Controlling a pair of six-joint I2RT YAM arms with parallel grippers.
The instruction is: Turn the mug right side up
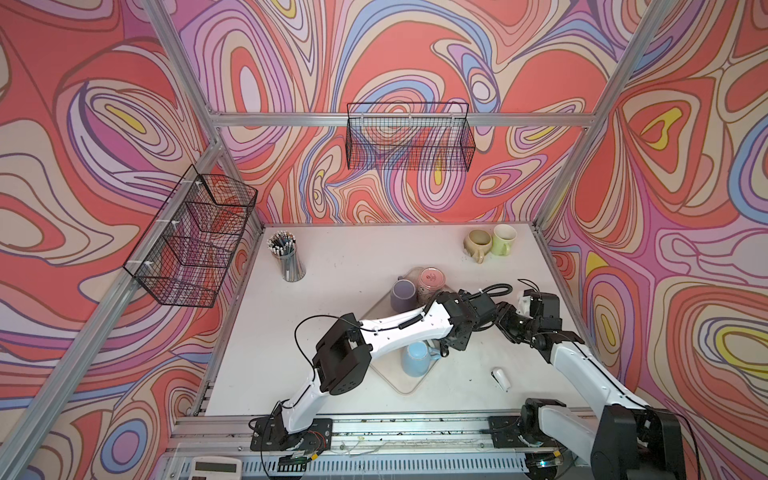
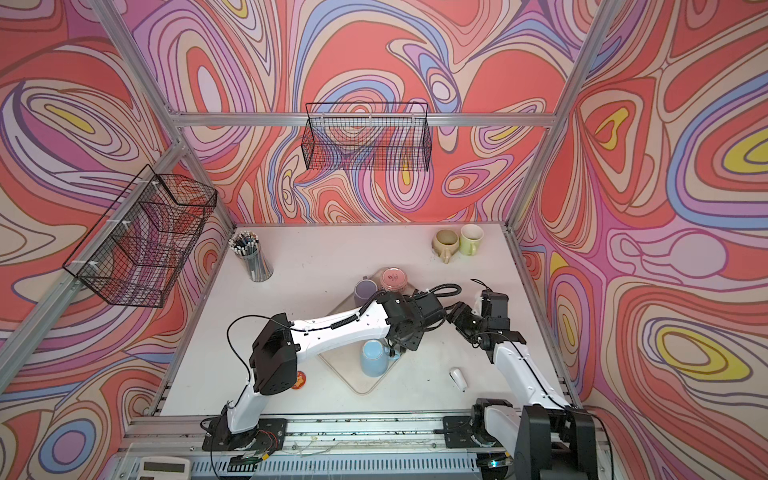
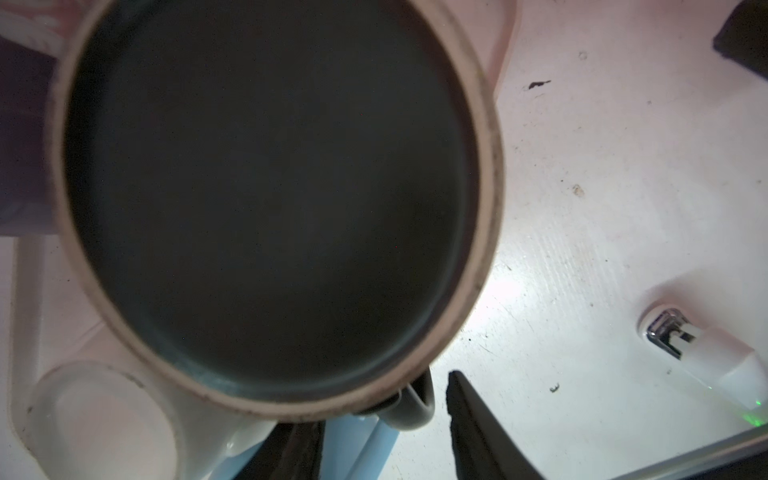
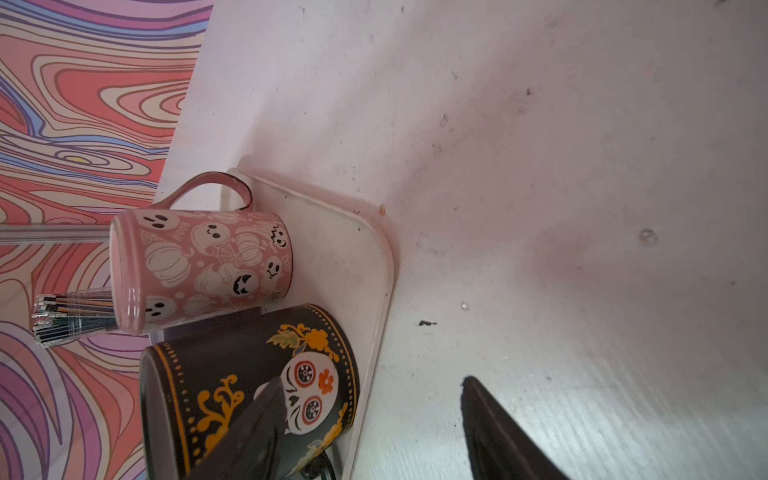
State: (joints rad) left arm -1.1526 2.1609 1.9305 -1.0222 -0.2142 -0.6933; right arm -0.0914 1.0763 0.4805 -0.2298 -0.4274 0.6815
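1. Closing on the handle looks like the step in hand. The black mug [image 3: 270, 187] stands base-up on the tray [image 4: 353, 249], just right of centre in both top views and mostly hidden under the left arm.
2. The left gripper [image 3: 380, 424] has its jaws partly apart, straddling the mug's handle [image 3: 411, 405]. A gap shows beside one finger, so nothing is clamped yet.
3. Centre the handle between the fingers before squeezing, and stay clear of the blue mug [image 1: 415, 361] just below it in the frame.
4. Lift before rolling the wrist, so the rim clears the pink mug [image 4: 208, 266] close beside it.
5. The left arm stretches diagonally from lower left across the tray, with its wrist bent down.
6. The right gripper [image 4: 371, 386] points in from the right, jaws wide and empty, with one finger in front of the mug's wall.
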